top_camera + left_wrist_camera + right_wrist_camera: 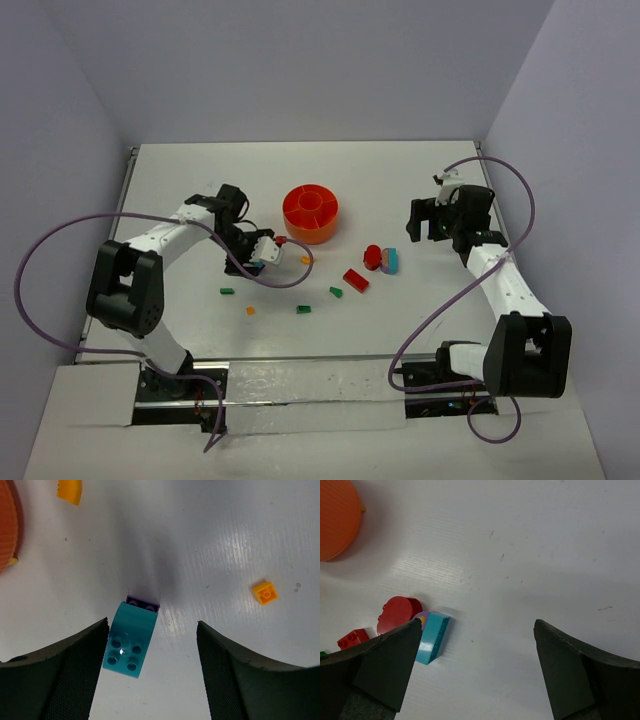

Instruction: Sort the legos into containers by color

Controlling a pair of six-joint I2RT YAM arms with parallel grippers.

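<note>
Black fingers [80, 670] of the left gripper [152, 625] stand apart around a teal block [129, 640], one finger just beside it, not clamped. Right gripper [477, 624] is wide open and empty near a red round piece [397, 614], to the right of the orange bowl [311, 232].

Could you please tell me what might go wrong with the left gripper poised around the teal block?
1. The teal block lies skewed and off-centre between the open jaws of the left gripper, almost against one finger, so a grip may twist or shove it instead of clamping squarely.
2. A purple piece seems attached to its far end; lifted together, both colours could land in one compartment of the orange bowl, or it could drop off.
</note>
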